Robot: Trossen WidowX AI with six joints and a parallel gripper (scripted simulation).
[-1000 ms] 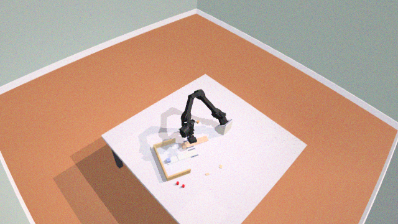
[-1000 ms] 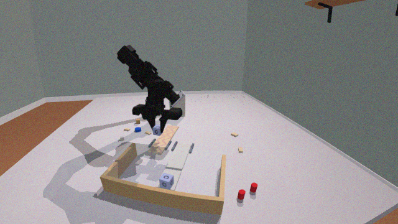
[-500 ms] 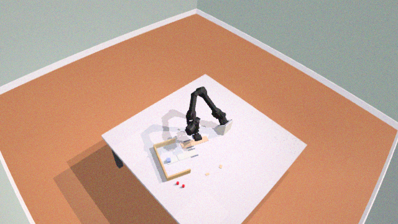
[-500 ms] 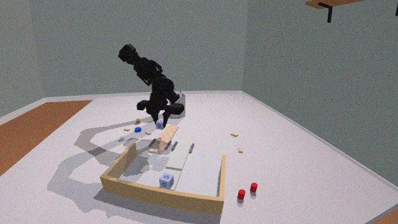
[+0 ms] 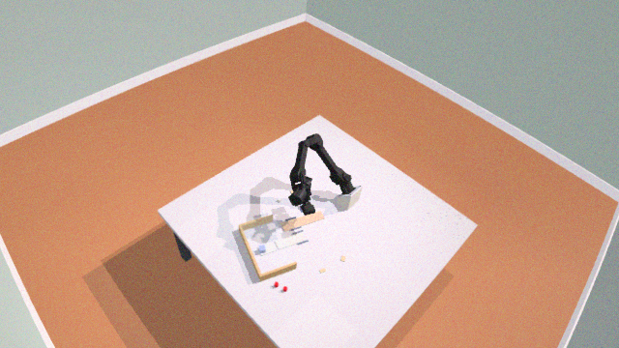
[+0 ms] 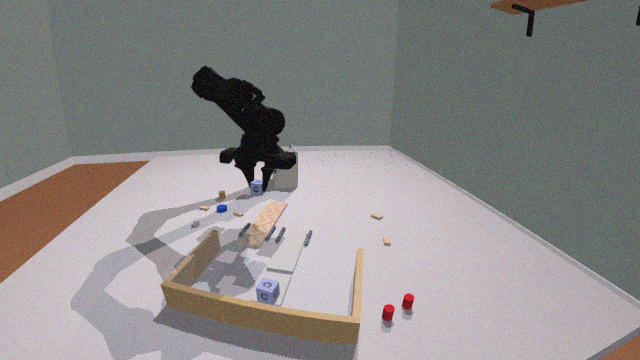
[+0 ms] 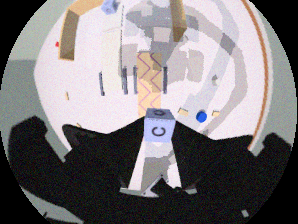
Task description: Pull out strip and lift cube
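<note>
My gripper is shut on a light blue cube marked with a dark C. It holds the cube above the table, beyond the strip's outer end. The patterned orange strip is in one piece, lies largely outside the wooden frame, and has no cube on it. A pale strip beside it shows a gap across it. Another light blue lettered cube sits on its inner piece.
Short dark guides stand beside the strips. A blue disc and small wooden bits lie around. Two red cylinders stand outside the frame. A pale block is at the arm's base.
</note>
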